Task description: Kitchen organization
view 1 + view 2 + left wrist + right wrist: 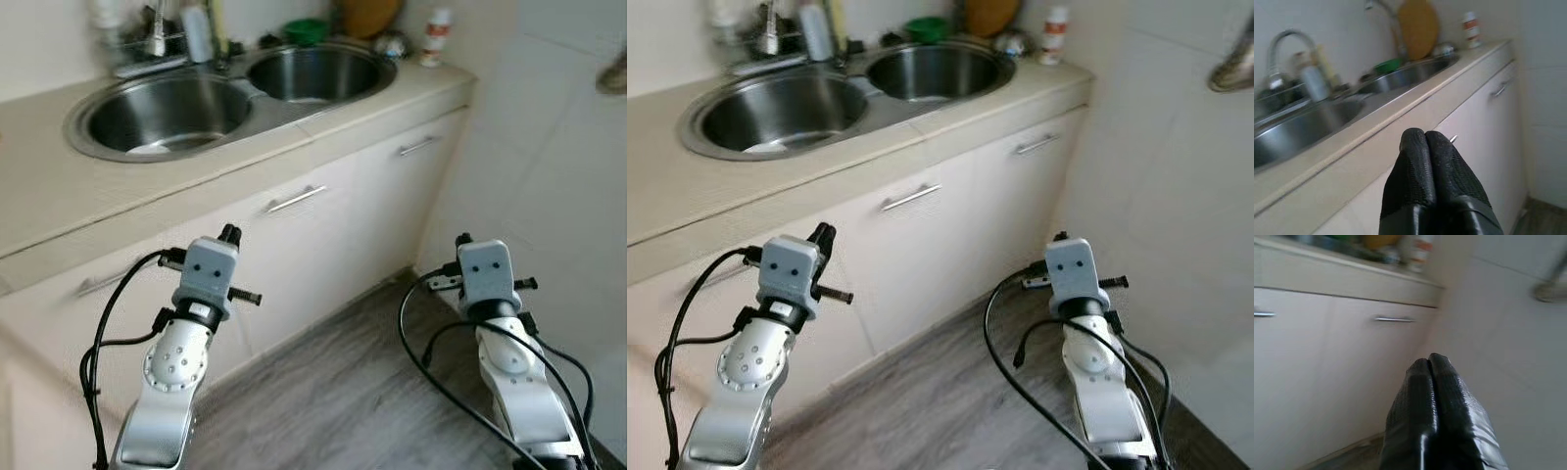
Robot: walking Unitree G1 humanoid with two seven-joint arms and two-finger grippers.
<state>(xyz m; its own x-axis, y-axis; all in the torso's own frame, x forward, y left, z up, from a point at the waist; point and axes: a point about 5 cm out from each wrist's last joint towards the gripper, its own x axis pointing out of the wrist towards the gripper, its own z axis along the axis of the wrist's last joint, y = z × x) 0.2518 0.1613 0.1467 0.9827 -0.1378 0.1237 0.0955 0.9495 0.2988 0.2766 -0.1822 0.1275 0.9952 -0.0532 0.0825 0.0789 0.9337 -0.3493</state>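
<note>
A steel double sink stands in the beige counter (59,186), with a left basin (118,113) and a right basin (323,73). Behind it are a faucet (157,29), a pale bottle (199,32), a green bowl (307,29), a wooden board (367,15) and a small white bottle with an orange band (436,37). Both arms are raised in front of the cabinet doors, below counter height. My left gripper (1424,134) is shut with nothing in it and points toward the counter edge. My right gripper (1429,360) is shut and holds nothing, facing the cabinet corner by the tiled wall.
Cream cabinet doors with metal bar handles (296,199) (416,146) run under the counter. A white tiled wall (549,147) closes the right side. Grey wood-look floor (343,392) lies between the arms. A metal fitting (615,76) sticks out of the wall at upper right.
</note>
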